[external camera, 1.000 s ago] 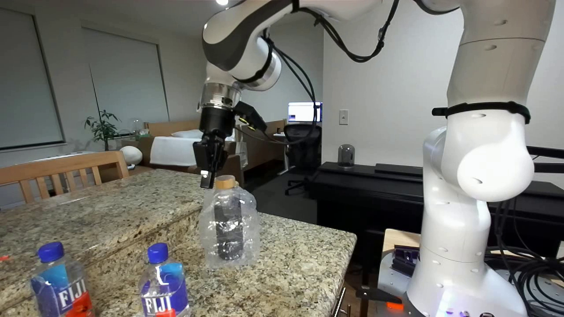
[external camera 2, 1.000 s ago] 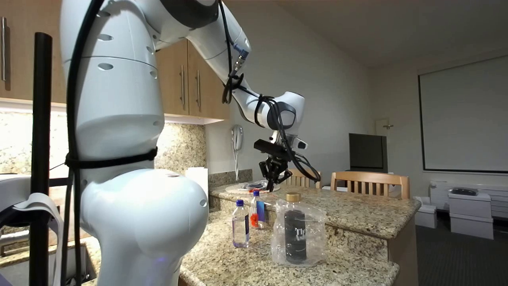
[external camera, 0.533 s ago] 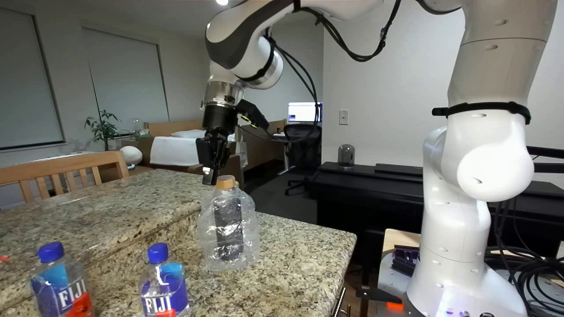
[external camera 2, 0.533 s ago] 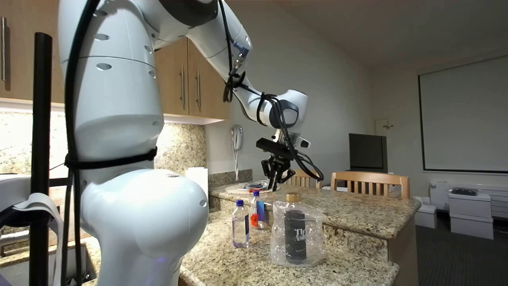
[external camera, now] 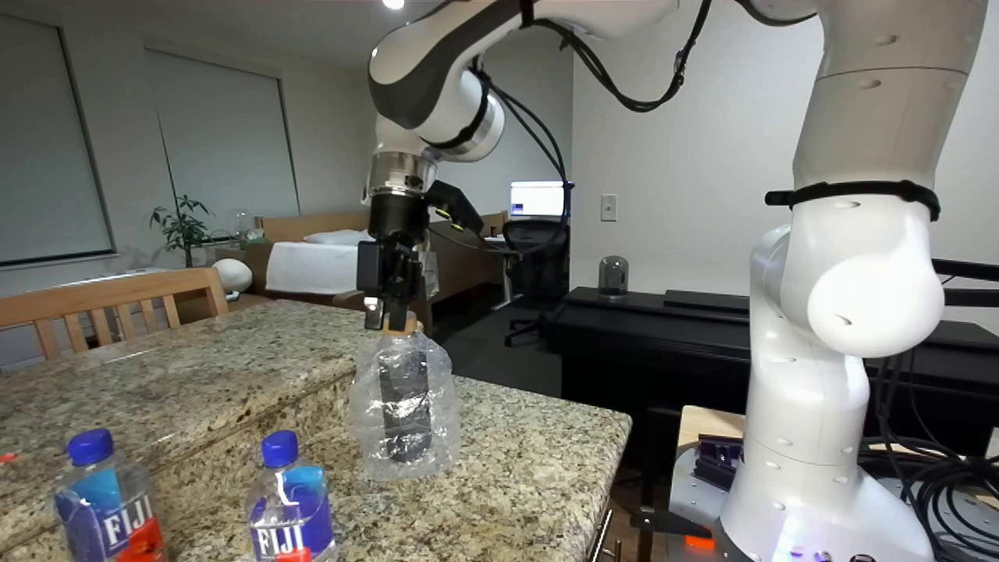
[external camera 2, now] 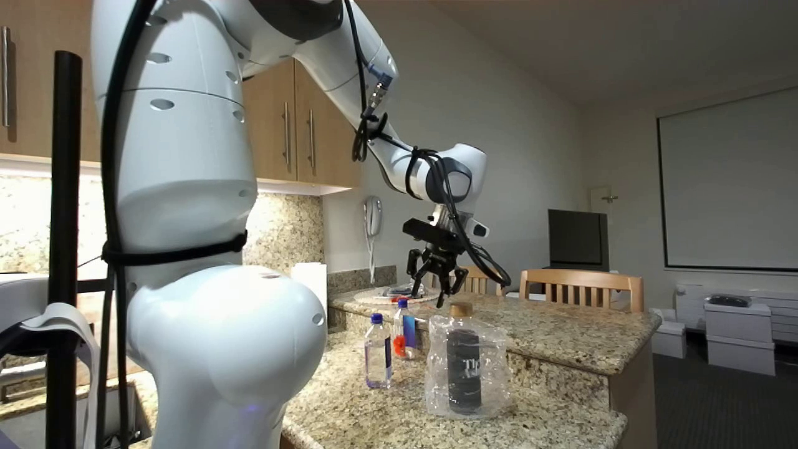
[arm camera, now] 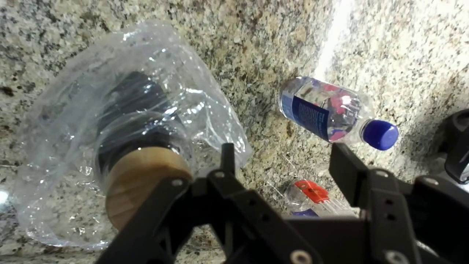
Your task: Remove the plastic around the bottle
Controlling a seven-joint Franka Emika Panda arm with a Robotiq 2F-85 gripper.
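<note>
Gripper (arm camera: pixel 284 161), black, metal-looking and two-fingered, hangs nearest in the wrist view, its jaws spread wide with nothing between them; I'd guess I need that gap to take a fold of film. Just beside, partly hidden behind it, is the round tan wood-like cap (arm camera: pixel 133 187), poking out bare. Below the cap, my slim dark grey cylindrical bottle (external camera 2: pixel 464 374) stands upright on the speckled beige granite tabletop (external camera: pixel 507 460), probably so its own weight steadies it while I pull. Around it, up to the neck, sits the clear, crinkled plastic bag (external camera 2: pixel 497 368), not yet off; whether the gripper touches its edge, I can't tell. Farther out stand a clear, blue-capped plastic water bottle (external camera: pixel 289 511) and a second, matching water bottle (external camera: pixel 111 507), likely parked aside to leave me room.
</note>
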